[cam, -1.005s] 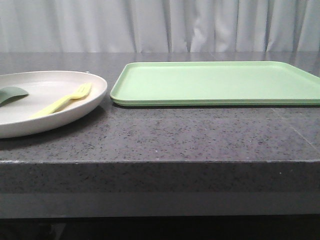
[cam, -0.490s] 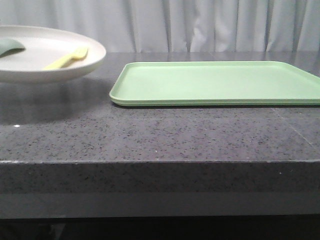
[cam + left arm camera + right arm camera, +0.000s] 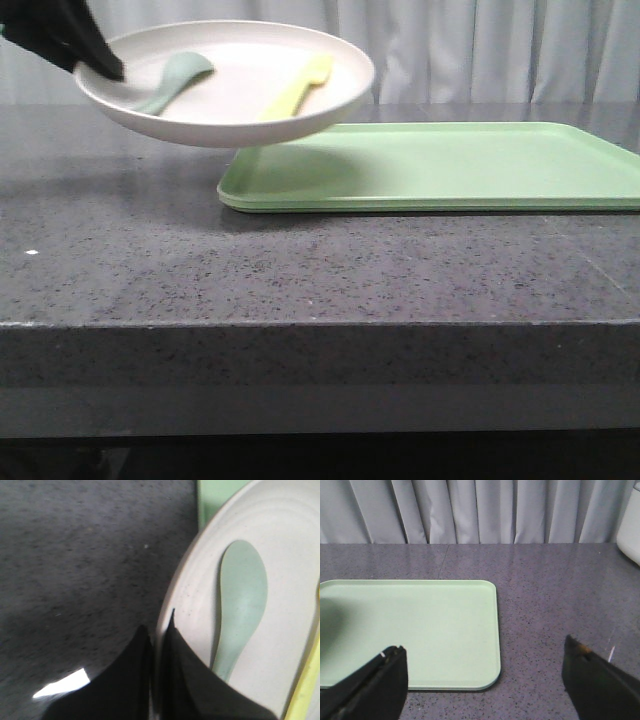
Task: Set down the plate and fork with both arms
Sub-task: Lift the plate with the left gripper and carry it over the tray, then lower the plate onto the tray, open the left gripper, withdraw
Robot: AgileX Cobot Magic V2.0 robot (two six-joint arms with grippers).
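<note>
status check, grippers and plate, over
Left gripper shut on plate rim, plate airborne, fork and spoon aboard. Right gripper open, empty. Tray unobstructed.

Matte plate (image 3: 230, 115), speckled stone table (image 3: 300, 270), smooth plastic tray (image 3: 450, 165).

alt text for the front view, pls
The left gripper holds a cream plate by its rim, in the air over the near-left corner of a light-green tray on a dark speckled table. A pale-yellow fork and grey-green spoon lie in it.
</note>
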